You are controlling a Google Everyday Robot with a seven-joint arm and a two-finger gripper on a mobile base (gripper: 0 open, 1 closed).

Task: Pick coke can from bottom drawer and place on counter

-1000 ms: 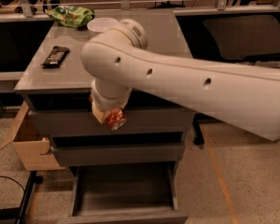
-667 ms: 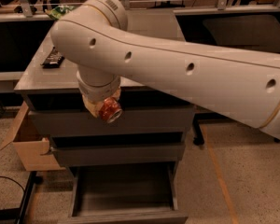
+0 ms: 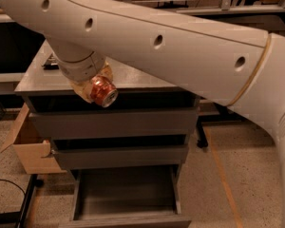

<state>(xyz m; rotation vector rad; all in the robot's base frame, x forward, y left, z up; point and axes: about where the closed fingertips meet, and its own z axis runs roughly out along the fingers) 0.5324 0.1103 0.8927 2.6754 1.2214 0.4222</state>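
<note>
One white arm [image 3: 180,46] sweeps across from the right, and its single gripper [image 3: 96,85] hangs over the front left part of the counter [image 3: 137,77], just above the edge. One coke can [image 3: 103,91] sits in that gripper, lying roughly sideways with a silver end turned toward the camera. The fingers look clamped on its red-orange body, though the wrist and the can hide most of them. The can is in the air, in front of the cabinet's top edge and well apart from the drawer below.

The cabinet has three grey drawers. The top drawer [image 3: 114,122] and the middle drawer [image 3: 123,156] each show a dark gap above a flat front. The bottom drawer [image 3: 126,194] is pulled well out, showing its grey floor and side walls.

One small dark flat object [image 3: 50,63] lies at the counter's left edge, partly behind the arm. One cardboard box [image 3: 33,151] stands on the floor just beside the cabinet's left side, a flap raised; what it holds cannot be seen
</note>
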